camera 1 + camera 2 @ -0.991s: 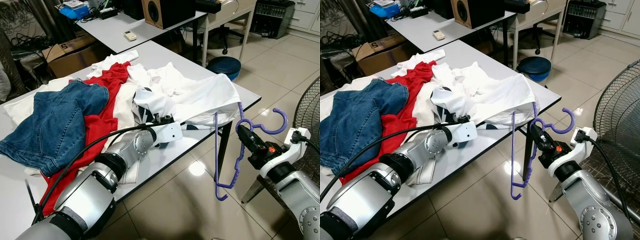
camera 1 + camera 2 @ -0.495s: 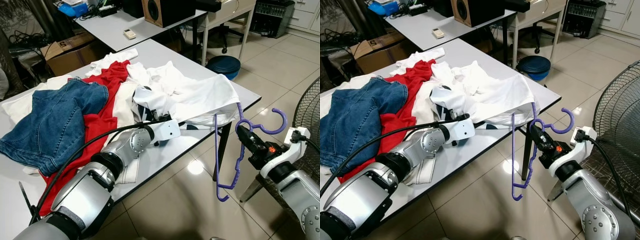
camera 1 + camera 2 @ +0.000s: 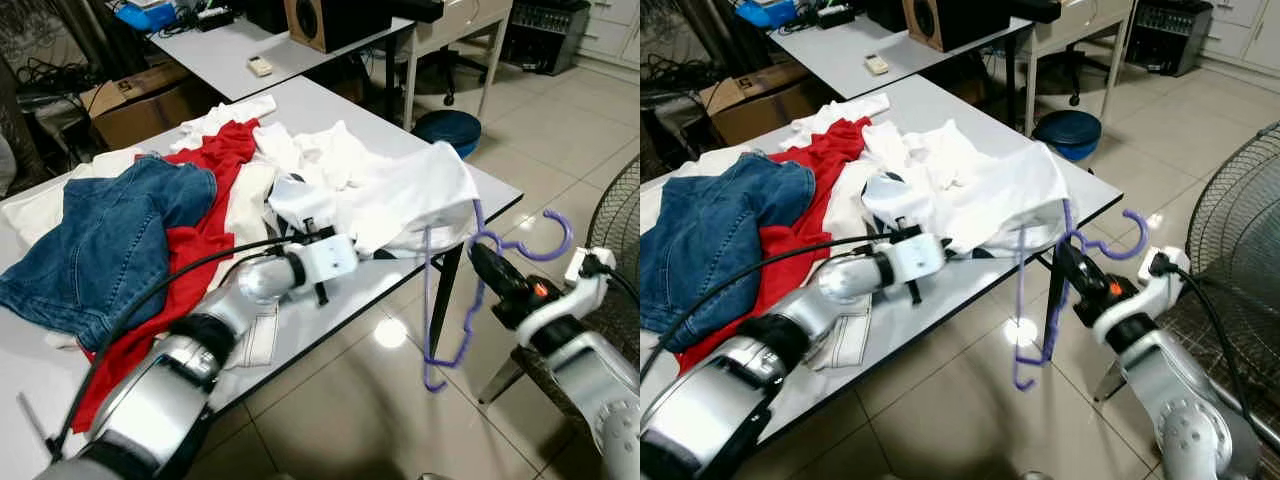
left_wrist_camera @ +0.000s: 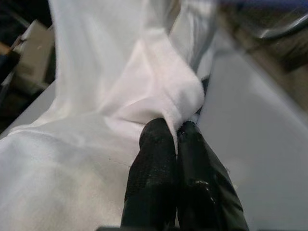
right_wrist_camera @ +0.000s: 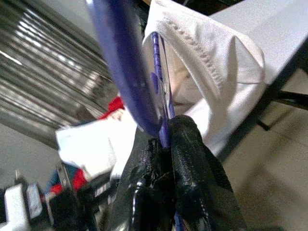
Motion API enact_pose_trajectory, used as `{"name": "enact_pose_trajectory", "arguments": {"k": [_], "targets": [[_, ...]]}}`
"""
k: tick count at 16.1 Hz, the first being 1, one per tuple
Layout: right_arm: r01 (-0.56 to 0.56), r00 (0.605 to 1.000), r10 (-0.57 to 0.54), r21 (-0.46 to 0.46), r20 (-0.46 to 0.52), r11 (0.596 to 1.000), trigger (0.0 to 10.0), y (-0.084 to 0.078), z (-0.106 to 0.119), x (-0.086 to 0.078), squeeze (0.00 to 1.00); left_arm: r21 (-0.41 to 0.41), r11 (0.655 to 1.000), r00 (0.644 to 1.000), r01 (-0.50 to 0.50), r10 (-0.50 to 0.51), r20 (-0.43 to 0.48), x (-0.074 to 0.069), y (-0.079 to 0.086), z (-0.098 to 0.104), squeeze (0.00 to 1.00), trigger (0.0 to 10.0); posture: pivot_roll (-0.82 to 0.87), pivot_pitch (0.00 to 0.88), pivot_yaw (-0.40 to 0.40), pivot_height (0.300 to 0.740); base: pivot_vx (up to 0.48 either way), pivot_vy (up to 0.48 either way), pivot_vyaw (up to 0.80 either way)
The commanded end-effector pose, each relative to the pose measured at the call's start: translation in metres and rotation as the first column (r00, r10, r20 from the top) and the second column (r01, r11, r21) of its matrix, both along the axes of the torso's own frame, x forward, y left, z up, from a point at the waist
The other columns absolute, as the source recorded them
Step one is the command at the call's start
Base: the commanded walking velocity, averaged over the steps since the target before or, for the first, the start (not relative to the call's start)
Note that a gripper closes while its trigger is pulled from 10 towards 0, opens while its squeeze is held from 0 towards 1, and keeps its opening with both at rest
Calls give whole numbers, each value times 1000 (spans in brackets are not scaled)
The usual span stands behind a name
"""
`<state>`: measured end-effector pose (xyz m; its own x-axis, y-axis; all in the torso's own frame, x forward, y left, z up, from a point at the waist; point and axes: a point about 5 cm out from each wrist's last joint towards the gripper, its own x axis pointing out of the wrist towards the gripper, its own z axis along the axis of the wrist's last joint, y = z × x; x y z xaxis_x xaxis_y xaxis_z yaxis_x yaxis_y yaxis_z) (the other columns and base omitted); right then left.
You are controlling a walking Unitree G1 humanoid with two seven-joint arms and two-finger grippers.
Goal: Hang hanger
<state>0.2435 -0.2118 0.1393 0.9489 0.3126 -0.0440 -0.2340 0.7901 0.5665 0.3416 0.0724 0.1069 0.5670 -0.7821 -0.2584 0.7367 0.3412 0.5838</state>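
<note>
Left tool pinches a fold of white garment; grey table lies beside it.

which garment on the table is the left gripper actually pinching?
The white shirt at the table's corner nearest the purple hanger. The left gripper is shut on its hem; the jeans and red garment lie untouched.
</note>
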Motion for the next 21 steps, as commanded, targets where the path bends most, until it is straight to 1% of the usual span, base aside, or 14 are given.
{"name": "enact_pose_trajectory", "arguments": {"k": [1, 2, 3, 4, 5, 7, 8, 13, 14, 15, 16, 17, 19, 21], "targets": [[-14, 1000, 15, 64, -4, 998, 10000, 3, -2, 6, 0, -65, 997, 999, 44, -46, -27, -1, 9, 10, 0, 0, -169, 0, 150, 740, 0, 0, 0], [-7, 1000, 9, 95, -21, 995, 10000, 4, -7, 11, 0, -107, 992, 996, 72, -78, -53, -3, 11, 15, 0, 0, -160, 1, 145, 740, 0, 0, 0], [9, 1000, -6, 165, -22, 986, 10000, 4, -7, 16, 0, -133, 986, 990, 100, -112, -85, -5, 14, 18, 0, 0, -150, 1, 139, 740, 0, 0, 0], [38, 999, -38, 289, -6, 957, 10000, 2, -1, 23, 0, -144, 981, 980, 129, -149, -131, -8, 19, 20, 0, 0, -141, 1, 133, 740, 0, 0, 0], [47, 999, -53, 353, 7, 934, 10000, 2, 3, 27, 0, -143, 978, 974, 151, -172, -150, -11, 21, 21, 0, 0, -141, 1, 133, 740, 0, 0, 0], [43, 997, -68, 500, 32, 865, 10000, 0, 12, 37, 0, -181, 966, 959, 184, -217, -185, -16, 23, 25, 0, 0, -120, 6, 118, 740, 0, 0, 0], [36, 997, -64, 537, 34, 843, 10000, 0, 14, 41, 0, -197, 960, 952, 196, -235, -197, -18, 24, 27, 0, 0, -118, 7, 116, 740, 0, 0, 0], [63, 997, -74, 552, -2, 831, 10000, 1, 12, 54, 0, -234, 938, 923, 255, -308, -231, -32, 23, 35, 0, 0, -117, 8, 115, 740, 0, 0, 0], [144, 989, -140, 538, -49, 830, 10000, -5, 8, 60, 0, -252, 929, 910, 273, -334, -247, -36, 23, 37, 0, 0, -117, 8, 115, 740, 0, 0, 0], [226, 973, -207, 548, -96, 805, 10000, -12, 4, 67, 0, -260, 920, 894, 292, -360, -268, -42, 23, 38, 0, 0, -117, 12, 119, 740, 0, 0, 0], [272, 962, -244, 545, -125, 793, 10000, -15, 2, 70, 0, -270, 913, 881, 305, -379, -285, -46, 21, 39, 0, 0, -117, 12, 119, 740, 0, 0, 0], [298, 954, -263, 573, -145, 764, 10000, -17, 0, 72, 0, -273, 909, 872, 316, -392, -293, -50, 18, 39, 0, 0, -117, 12, 119, 740, 0, 0, 0], [305, 951, -268, 585, -153, 751, 10000, -14, 1, 76, 0, -276, 903, 864, 330, -406, -298, -55, 10, 37, 0, 0, -111, 11, 119, 740, 0, 0, 0], [304, 951, -263, 626, -159, 718, 10000, -4, 3, 81, 0, -288, 894, 855, 343, -424, -299, -62, -4, 37, 0, 0, -110, 11, 118, 740, 0, 0, 0]]}}
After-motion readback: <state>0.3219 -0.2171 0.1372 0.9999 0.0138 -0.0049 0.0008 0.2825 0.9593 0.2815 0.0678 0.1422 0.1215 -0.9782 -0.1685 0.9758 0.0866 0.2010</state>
